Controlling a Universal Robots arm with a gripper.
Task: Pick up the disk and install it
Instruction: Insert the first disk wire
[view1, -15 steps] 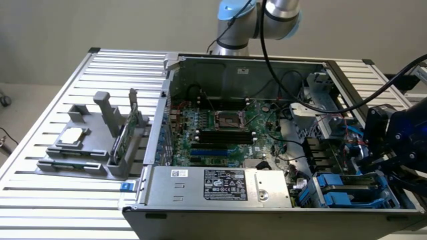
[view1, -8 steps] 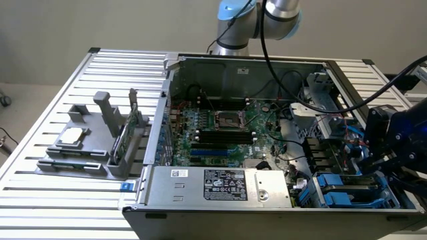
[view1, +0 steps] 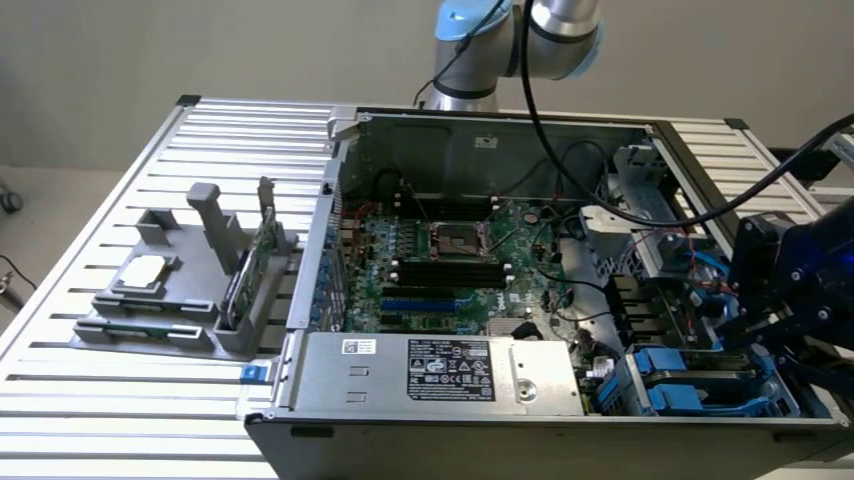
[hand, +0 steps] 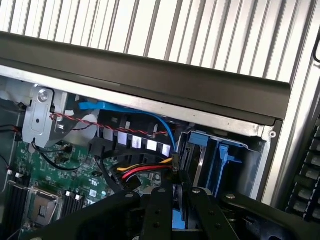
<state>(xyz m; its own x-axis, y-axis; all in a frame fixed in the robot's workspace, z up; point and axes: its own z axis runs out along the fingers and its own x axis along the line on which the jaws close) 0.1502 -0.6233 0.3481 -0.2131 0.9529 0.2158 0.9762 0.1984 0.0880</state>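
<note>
gripper (view1: 750, 335), nearly closed, hangs over the near corner of the pc case (view1: 534, 445) on the exterior view's right, w/ the disk (view1: 694, 372) in its blue carrier just below it & slightly toward the exterior view's left, long axis unclear.

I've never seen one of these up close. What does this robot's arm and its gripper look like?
The arm is built of silver-grey tubes joined by rounded joints with light blue caps. A black cable trails down from it. The gripper is matte black, made of angular metal bars dotted with small screws and holes.
</note>
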